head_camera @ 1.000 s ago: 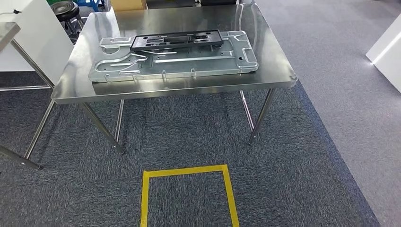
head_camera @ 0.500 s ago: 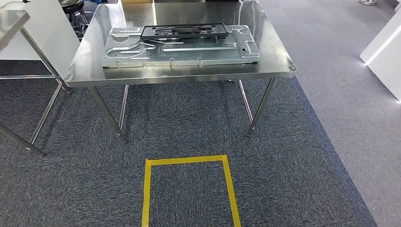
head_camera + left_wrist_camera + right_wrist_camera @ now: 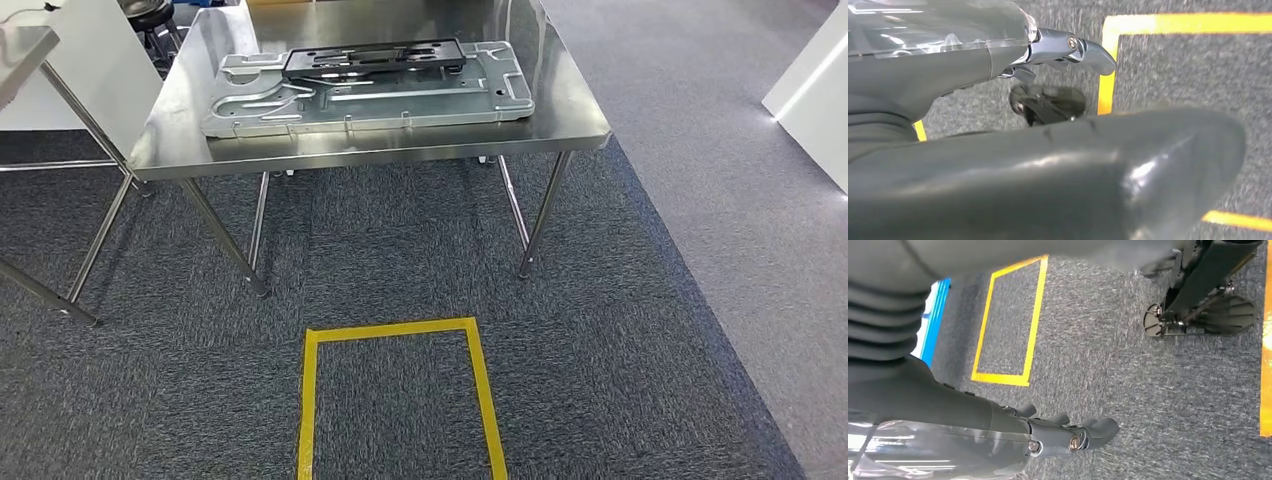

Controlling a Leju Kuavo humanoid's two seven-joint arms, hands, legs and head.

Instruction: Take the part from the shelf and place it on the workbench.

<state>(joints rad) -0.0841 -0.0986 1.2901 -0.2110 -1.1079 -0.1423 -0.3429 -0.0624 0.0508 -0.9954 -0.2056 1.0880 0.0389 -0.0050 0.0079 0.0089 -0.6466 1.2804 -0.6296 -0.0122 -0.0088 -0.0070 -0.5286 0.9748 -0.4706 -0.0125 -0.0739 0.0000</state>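
A shiny stainless-steel workbench (image 3: 570, 125) on slim metal legs stands on dark speckled grey carpet (image 3: 400, 250). On its top lies a large flat stamped sheet-metal panel (image 3: 400, 105), and a long black rectangular plastic part (image 3: 372, 58) rests on the panel's far edge. A rectangle of yellow floor tape (image 3: 398, 330) marks the carpet in front of the bench. To the right the floor turns to lighter grey carpet (image 3: 720, 150), with a white block (image 3: 815, 90) at the edge; to the left stands another steel table (image 3: 20, 50) by a white cabinet (image 3: 95, 60). The left hand (image 3: 1068, 47) hangs above the tape with nothing in its extended fingers. The right hand (image 3: 1068, 437) hangs over the carpet, fingers extended, holding nothing.
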